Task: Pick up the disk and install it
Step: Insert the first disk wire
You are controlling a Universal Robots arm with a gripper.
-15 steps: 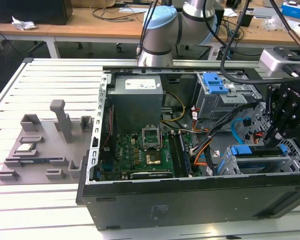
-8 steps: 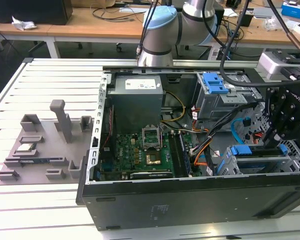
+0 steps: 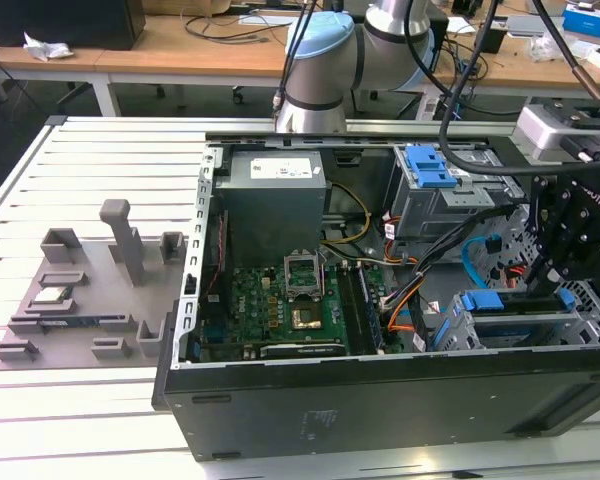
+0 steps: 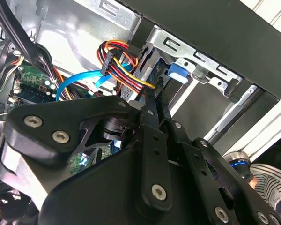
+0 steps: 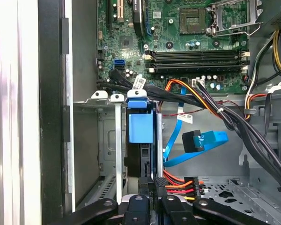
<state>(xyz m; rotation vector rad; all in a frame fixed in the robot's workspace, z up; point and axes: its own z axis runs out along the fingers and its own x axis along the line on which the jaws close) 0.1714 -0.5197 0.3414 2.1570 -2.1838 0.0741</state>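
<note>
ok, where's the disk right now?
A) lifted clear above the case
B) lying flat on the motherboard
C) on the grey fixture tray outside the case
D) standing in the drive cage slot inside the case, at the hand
D: in the first wrist view the disk with its blue carrier stands in the drive cage, the hand right at its end.

Blue-railed disk [image 5: 141, 140] upright in cage
</note>
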